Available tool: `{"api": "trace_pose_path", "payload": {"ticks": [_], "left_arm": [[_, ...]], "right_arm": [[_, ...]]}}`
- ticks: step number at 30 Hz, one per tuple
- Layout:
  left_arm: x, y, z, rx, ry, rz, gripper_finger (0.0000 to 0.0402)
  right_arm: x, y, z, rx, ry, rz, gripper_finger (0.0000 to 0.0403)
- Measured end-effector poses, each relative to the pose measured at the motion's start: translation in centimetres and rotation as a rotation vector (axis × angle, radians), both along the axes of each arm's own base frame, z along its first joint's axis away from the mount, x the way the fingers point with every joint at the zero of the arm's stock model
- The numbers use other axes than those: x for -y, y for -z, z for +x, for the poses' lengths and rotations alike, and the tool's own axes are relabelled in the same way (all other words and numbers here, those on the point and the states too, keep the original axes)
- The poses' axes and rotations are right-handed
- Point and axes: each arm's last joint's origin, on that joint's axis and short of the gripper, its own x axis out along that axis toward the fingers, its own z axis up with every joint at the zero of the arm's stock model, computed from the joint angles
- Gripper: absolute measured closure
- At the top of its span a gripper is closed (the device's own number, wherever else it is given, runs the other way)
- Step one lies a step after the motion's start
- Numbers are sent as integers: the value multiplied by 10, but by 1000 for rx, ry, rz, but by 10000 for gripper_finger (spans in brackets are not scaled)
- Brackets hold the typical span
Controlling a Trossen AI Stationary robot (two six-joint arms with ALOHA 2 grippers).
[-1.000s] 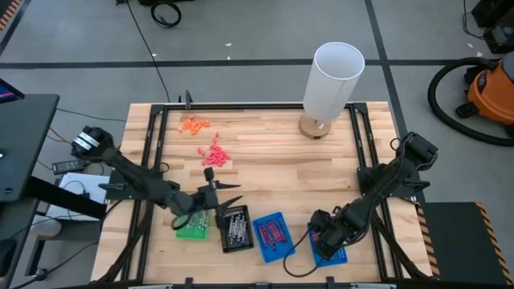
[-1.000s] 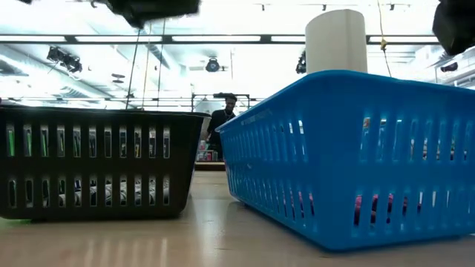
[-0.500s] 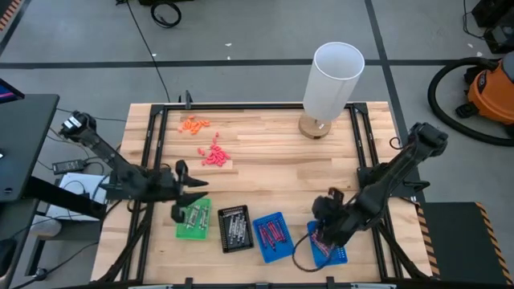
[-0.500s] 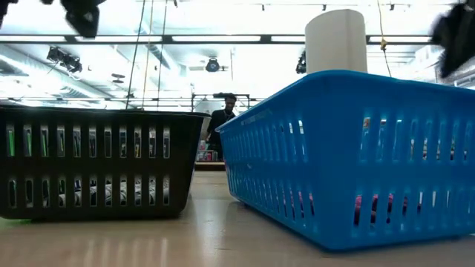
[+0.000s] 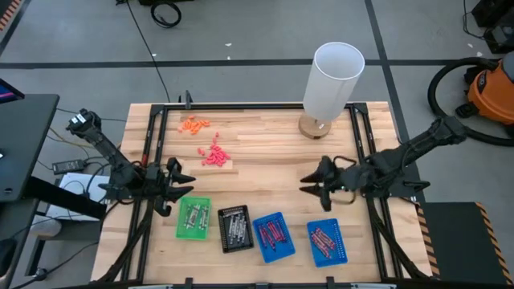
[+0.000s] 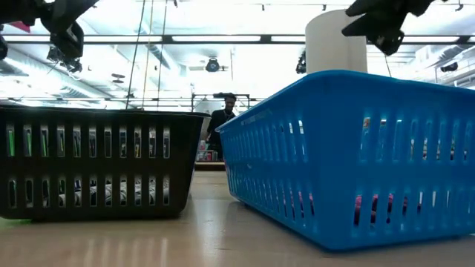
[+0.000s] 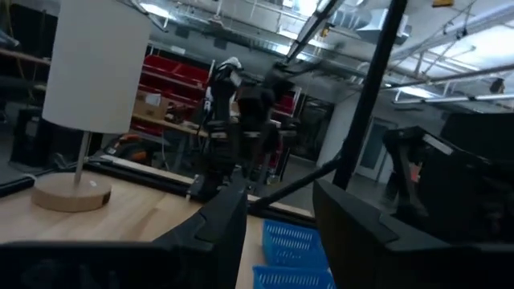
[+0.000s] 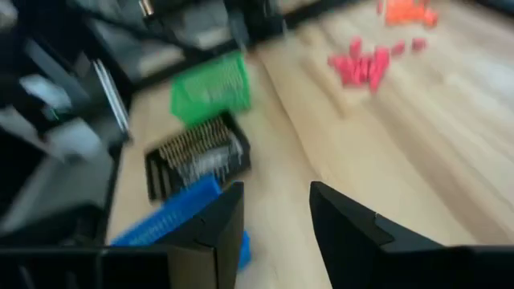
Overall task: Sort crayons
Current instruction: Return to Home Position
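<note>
Four small trays stand in a row near the front edge: green (image 5: 193,218), black (image 5: 234,228), and two blue ones (image 5: 273,237) (image 5: 328,243). Silvery-grey crayons (image 5: 234,227) lie in the green and black trays, and maroon crayons (image 5: 324,239) lie in the blue ones. My left gripper (image 5: 178,175) hovers open at the table's left side, just beyond the green tray, with nothing between its fingers (image 7: 277,233). My right gripper (image 5: 308,185) hangs open and empty (image 8: 277,217) above bare wood, beyond the blue trays.
A white lamp (image 5: 333,80) on a round wooden base stands at the far right. Small pink pieces (image 5: 213,155) and orange pieces (image 5: 193,124) lie loose at the far left. In the low view the black tray (image 6: 96,163) and a blue tray (image 6: 356,156) fill the foreground.
My left gripper has drawn back from above the green and black trays toward the table's left edge. My right gripper has risen from the right-hand blue tray and gone toward the far edge, turning its fingers toward the table's left. That tray now shows uncovered.
</note>
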Motion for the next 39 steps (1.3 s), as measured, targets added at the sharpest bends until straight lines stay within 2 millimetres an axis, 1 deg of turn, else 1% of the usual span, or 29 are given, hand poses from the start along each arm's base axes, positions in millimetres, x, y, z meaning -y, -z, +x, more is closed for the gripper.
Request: {"api": "trace_pose_path", "payload": {"ticks": [3, 5, 7, 10, 12, 14, 16, 18, 20, 22, 25, 26, 28, 30, 33, 35, 37, 39], "left_arm": [[0, 6, -3, -5, 10, 32, 249], [-1, 13, -5, -13, 16, 47, 249], [-1, 16, -5, -38, 14, 70, 249], [0, 20, -4, -74, 15, 104, 249], [2, 23, -4, -91, 32, 141, 249], [4, 27, -4, -115, 73, 204, 249], [6, 32, -4, -146, 128, 271, 249], [8, 35, -4, -154, 188, 288, 249], [9, 34, -4, -149, 226, 206, 249], [8, 34, -4, -161, 223, 106, 249], [5, 34, -3, -179, 149, -86, 249], [4, 36, -3, -192, 109, -141, 249], [1, 39, -3, -206, 26, -276, 249], [-1, 44, -3, -226, -51, -353, 249], [-3, 52, -3, -243, -111, -478, 249], [-5, 54, -3, -232, -139, -563, 249], [-6, 54, -3, -225, -147, -596, 249], [-6, 54, -3, -227, -152, -583, 249]], "right_arm": [[15, 9, -12, 123, 30, 2, 254], [25, 18, -19, 199, 56, 0, 254], [34, 28, -26, 261, 83, 12, 254], [47, 40, -37, 307, 135, 8, 254], [54, 45, -43, 335, 161, -8, 254], [58, 46, -48, 363, 140, -30, 254], [59, 47, -52, 399, 83, -44, 254], [59, 49, -55, 469, 29, -37, 254], [59, 53, -59, 564, 12, 10, 254], [61, 57, -63, 681, 28, 90, 254], [64, 61, -73, 851, 71, 228, 254], [65, 60, -74, 878, 84, 263, 254], [66, 56, -74, 903, 122, 299, 254], [67, 52, -76, 948, 167, 339, 254], [69, 47, -79, 1009, 199, 408, 254], [69, 46, -79, 1018, 196, 444, 254], [68, 46, -79, 1021, 177, 478, 254], [68, 46, -79, 1020, 161, 486, 254]]}}
